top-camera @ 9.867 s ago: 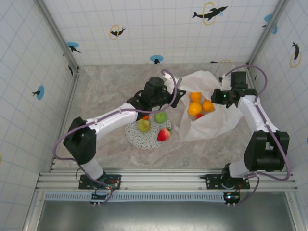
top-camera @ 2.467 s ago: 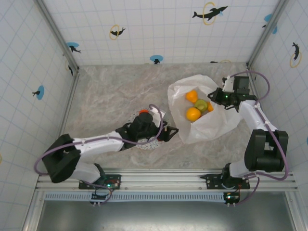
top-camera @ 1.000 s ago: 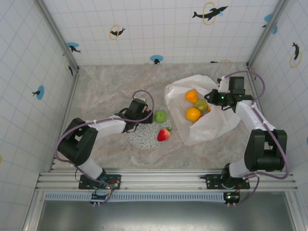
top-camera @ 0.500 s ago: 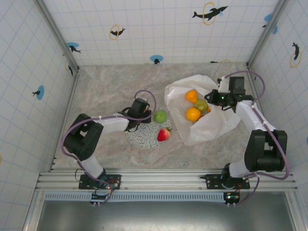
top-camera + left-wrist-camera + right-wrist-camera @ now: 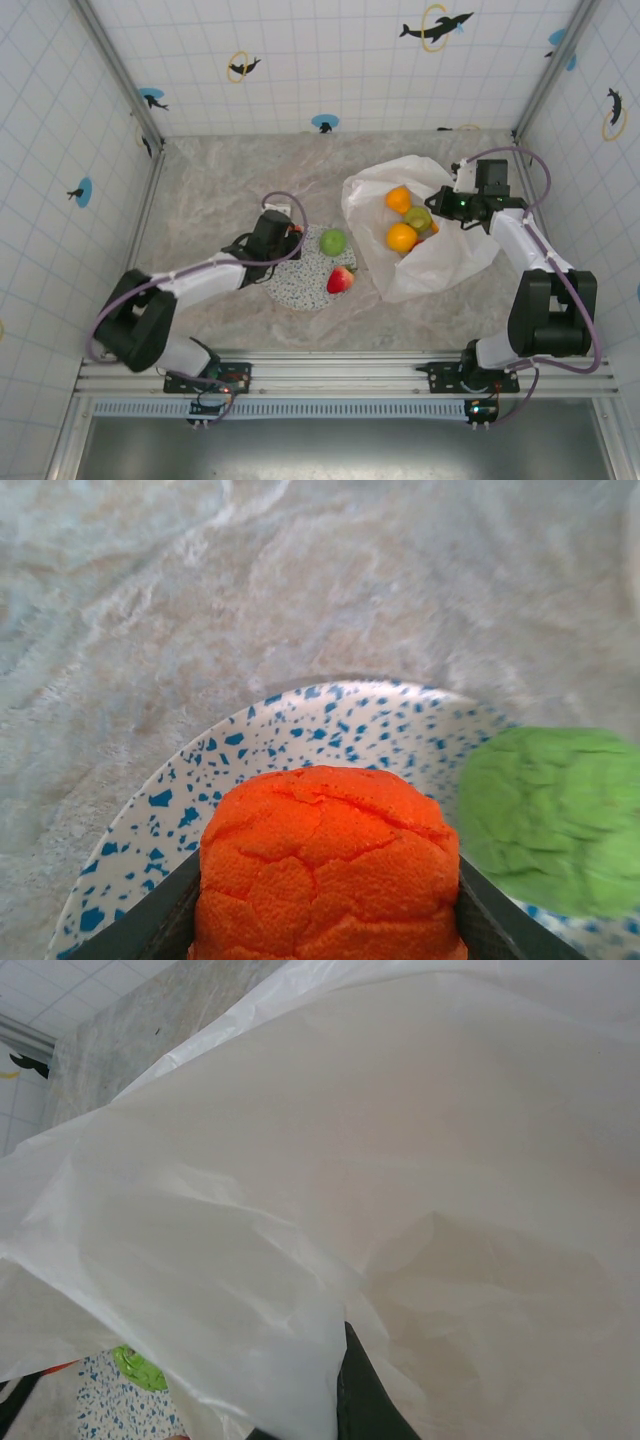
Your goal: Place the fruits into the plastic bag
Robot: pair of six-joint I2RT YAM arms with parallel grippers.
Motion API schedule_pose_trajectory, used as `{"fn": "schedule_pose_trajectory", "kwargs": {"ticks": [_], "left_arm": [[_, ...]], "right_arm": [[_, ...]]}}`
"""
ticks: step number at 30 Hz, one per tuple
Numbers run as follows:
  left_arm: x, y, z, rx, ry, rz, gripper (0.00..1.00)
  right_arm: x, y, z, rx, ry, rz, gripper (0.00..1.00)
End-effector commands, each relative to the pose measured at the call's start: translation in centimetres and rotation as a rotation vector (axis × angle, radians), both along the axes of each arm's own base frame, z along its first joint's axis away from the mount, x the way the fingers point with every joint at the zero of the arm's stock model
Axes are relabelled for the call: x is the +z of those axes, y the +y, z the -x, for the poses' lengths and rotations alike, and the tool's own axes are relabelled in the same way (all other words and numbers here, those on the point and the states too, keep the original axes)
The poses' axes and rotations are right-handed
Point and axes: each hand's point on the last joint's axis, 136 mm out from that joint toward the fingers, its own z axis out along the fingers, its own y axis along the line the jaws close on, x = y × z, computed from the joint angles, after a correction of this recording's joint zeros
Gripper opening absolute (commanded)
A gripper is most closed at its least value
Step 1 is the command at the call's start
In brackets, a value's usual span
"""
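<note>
**Left gripper** [image 5: 289, 232]: closed on an orange [image 5: 325, 850], fingers [image 5: 150, 935] flush against both its flanks. Not discernible whether lifted clear of the plate [image 5: 300, 715].

**Just right of that gripper, on the plate:** a green fruit [image 5: 333, 241]. Right again and nearer the arm bases, a red-yellow fruit [image 5: 341, 279].

**Further right, past both loose fruits:** the bag [image 5: 440, 260], mouth open and turned toward the left gripper, with bagged fruits [image 5: 402, 237] already inside (three orange, one green, one red).

**Right gripper** [image 5: 447, 203]: pinched shut on the bag's far-right rim, propping the mouth open, with white film bunched against it in the wrist view.

**Key relation:** bag mouth to the right of the held orange, green fruit lying between. Round fruit, so no long axis to align. Left arm loaded; right arm nearer the bag but taken up with the rim.

**Judged next:** lift, carry rightward above the green fruit, release over the mouth. Possible fault: clipping the green fruit or the bag's near rim.
</note>
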Motion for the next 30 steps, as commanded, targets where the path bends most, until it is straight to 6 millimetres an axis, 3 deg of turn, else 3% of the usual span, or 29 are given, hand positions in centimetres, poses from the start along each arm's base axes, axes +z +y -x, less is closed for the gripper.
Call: {"fn": "schedule_pose_trajectory", "kwargs": {"ticks": [1, 4, 8, 12, 16, 20, 24, 30], "left_arm": [[3.5, -0.8, 0.8, -0.018, -0.057, 0.139, 0.43], [5.8, -2.4, 2.2, -0.083, -0.097, 0.22, 0.42], [8.2, -6.9, 5.2, -0.266, -0.141, 0.285, 0.42], [9.0, -12.1, 7.9, -0.453, -0.167, 0.25, 0.42], [8.4, -16.8, 9.3, -0.605, -0.188, 0.15, 0.42], [8.4, -20.7, 8.9, -0.673, -0.194, 0.106, 0.42], [7.3, -23.2, 7.4, -0.691, -0.199, 0.051, 0.42], [5.8, -24.3, 2.1, -0.578, -0.302, -0.149, 0.44]], "right_arm": [[0.3, 0.0, 0.3, 0.004, -0.012, 0.006, 0.0], [0.2, 0.1, 0.3, 0.006, -0.012, -0.001, 0.0], [0.1, 0.1, 0.3, 0.004, -0.009, -0.002, 0.0], [0.2, 0.2, 0.2, 0.007, -0.011, -0.005, 0.0], [0.2, 0.4, 0.3, 0.011, -0.01, -0.008, 0.0], [0.5, 0.4, 0.3, 0.011, -0.018, -0.007, 0.0], [0.6, 0.4, 0.4, 0.013, -0.023, -0.01, 0.0], [0.6, 0.5, 0.4, 0.017, -0.022, -0.016, 0.0]]}}
